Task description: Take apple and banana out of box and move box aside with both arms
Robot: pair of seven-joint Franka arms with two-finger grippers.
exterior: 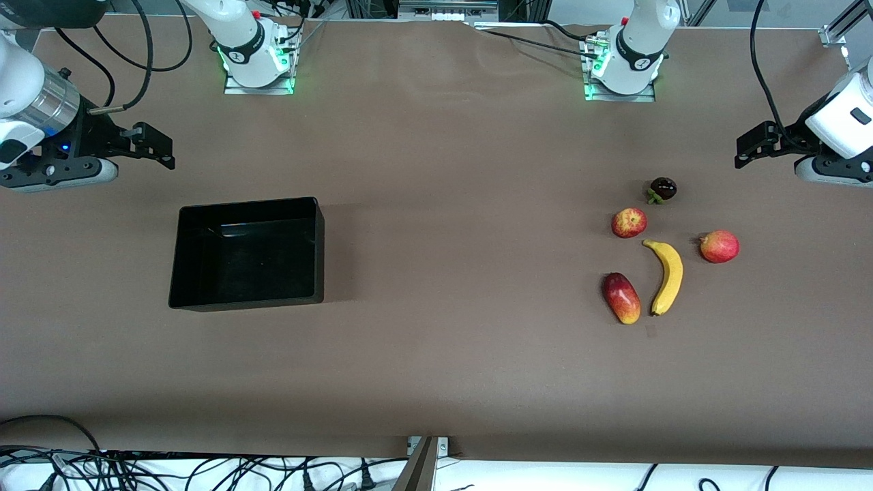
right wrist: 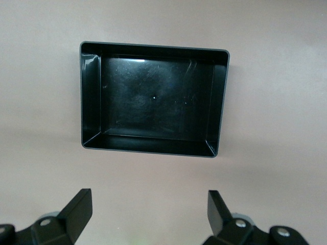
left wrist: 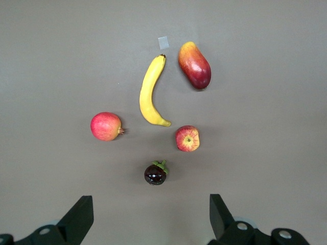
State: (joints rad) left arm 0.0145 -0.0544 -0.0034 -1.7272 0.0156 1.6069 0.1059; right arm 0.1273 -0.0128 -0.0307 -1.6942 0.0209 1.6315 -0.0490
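The yellow banana [exterior: 666,276] lies on the brown table toward the left arm's end, with the red-yellow apple [exterior: 629,222] just farther from the front camera. Both show in the left wrist view: the banana [left wrist: 149,93] and the apple [left wrist: 187,138]. The black box [exterior: 245,298] stands empty toward the right arm's end and shows in the right wrist view [right wrist: 148,144]. My left gripper [exterior: 753,144] [left wrist: 149,206] is open and empty, over bare table beside the fruits. My right gripper [exterior: 155,145] [right wrist: 148,200] is open and empty, over bare table beside the box.
A red-yellow mango [exterior: 621,297] [left wrist: 194,65] lies beside the banana. A dark mangosteen [exterior: 662,189] [left wrist: 155,173] and a second round red fruit [exterior: 719,246] [left wrist: 106,126] lie close by. A small pale patch [exterior: 650,331] marks the table near the banana. The arm bases stand along the table's back edge.
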